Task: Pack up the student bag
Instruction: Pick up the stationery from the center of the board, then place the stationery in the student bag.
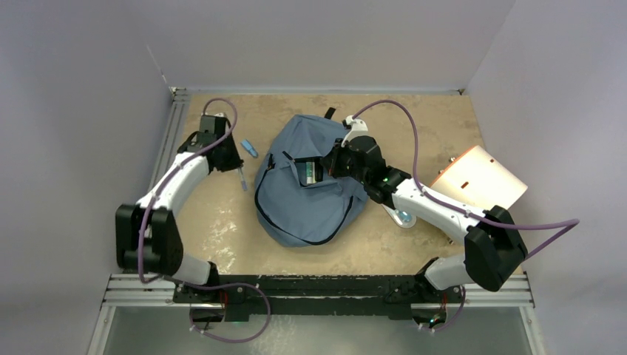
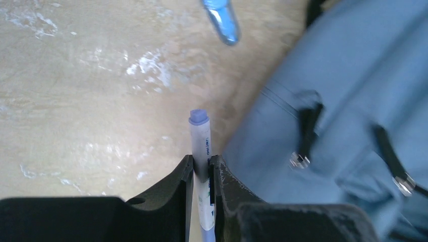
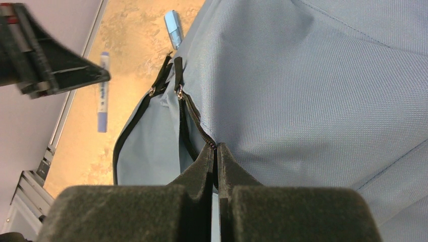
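The slate-blue student bag point(image 1: 310, 200) lies in the middle of the table with its top pocket pulled open; a dark item point(image 1: 309, 172) shows inside. My right gripper point(image 1: 334, 164) is shut on the bag's black zipper edge point(image 3: 199, 128), and in the right wrist view point(image 3: 216, 151) the jaws pinch fabric and zipper. My left gripper point(image 1: 235, 164) is left of the bag, shut on a white marker with a blue cap point(image 2: 200, 136). In the left wrist view point(image 2: 202, 164) the marker sticks out past the fingertips above the table, close to the bag's side point(image 2: 353, 91).
A small blue object point(image 1: 250, 148) lies on the table between the left gripper and the bag; it also shows in the left wrist view point(image 2: 222, 20). A beige folder point(image 1: 480, 177) lies at the right. A pale round item point(image 1: 404, 217) sits under the right forearm. Walls enclose the table.
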